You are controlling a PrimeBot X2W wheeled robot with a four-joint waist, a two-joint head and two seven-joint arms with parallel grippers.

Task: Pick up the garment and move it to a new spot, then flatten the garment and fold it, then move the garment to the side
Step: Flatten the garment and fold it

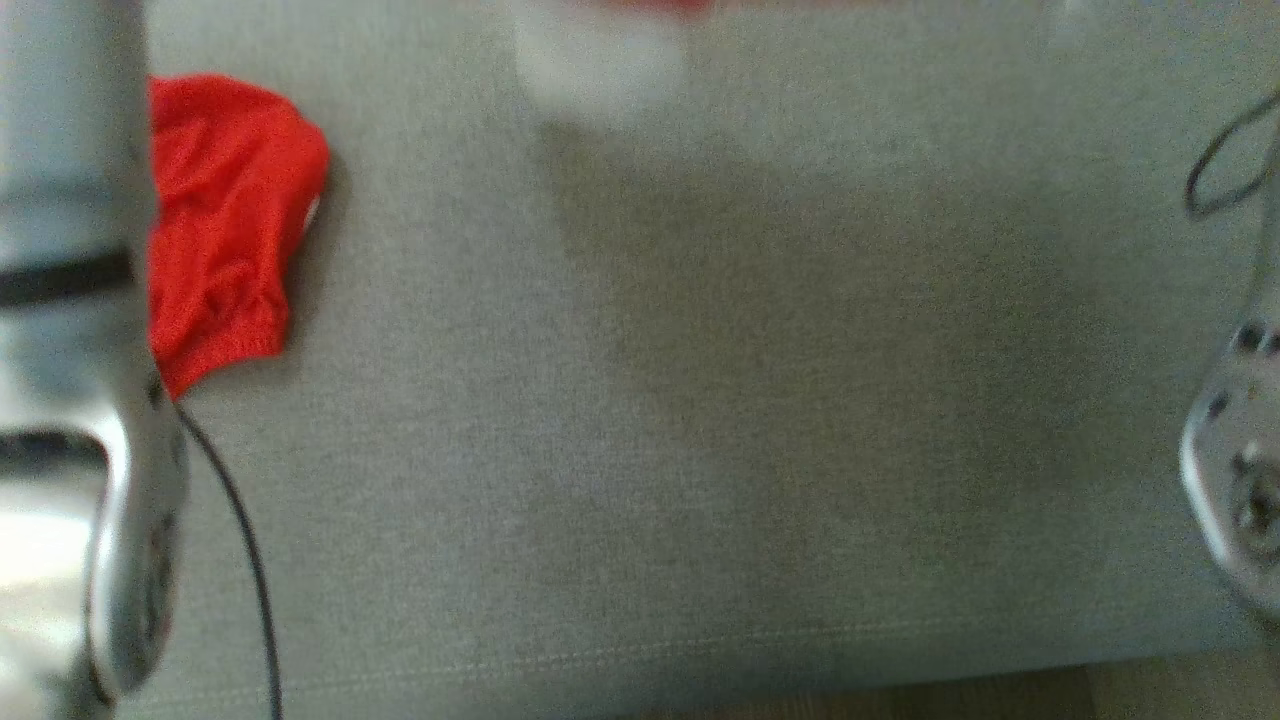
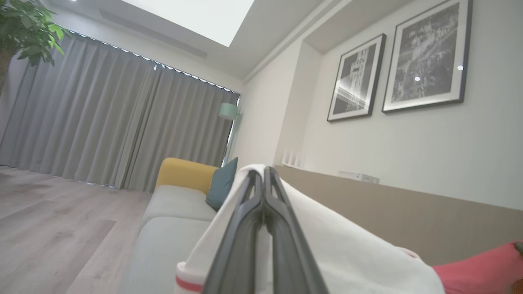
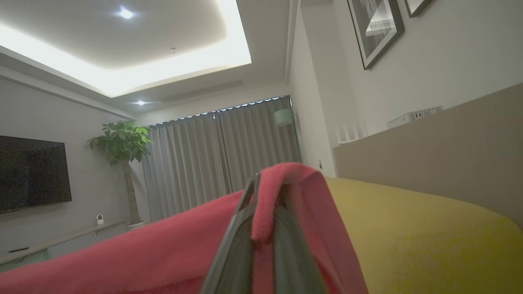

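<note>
In the left wrist view my left gripper [image 2: 261, 171] is shut on the garment's white cloth [image 2: 347, 245], which drapes over both fingers, has a red stripe at its hem and meets red cloth at the lower right. In the right wrist view, red cloth [image 3: 163, 245] folds over the fingertips of my right gripper [image 3: 265, 183], which is shut on it. The head view has a blurred white and red patch [image 1: 600, 50] at its top edge. A bunched red cloth [image 1: 230, 220] lies on the sofa seat beside my left forearm [image 1: 70, 300]. Whether it is part of the same garment I cannot tell.
The grey sofa seat [image 1: 700, 400] spreads across the head view, its front edge along the bottom. A black cable [image 1: 250, 560] hangs by the left arm. My right arm [image 1: 1240, 470] is at the right edge. A yellow cushion [image 3: 429, 237] lies behind the red cloth.
</note>
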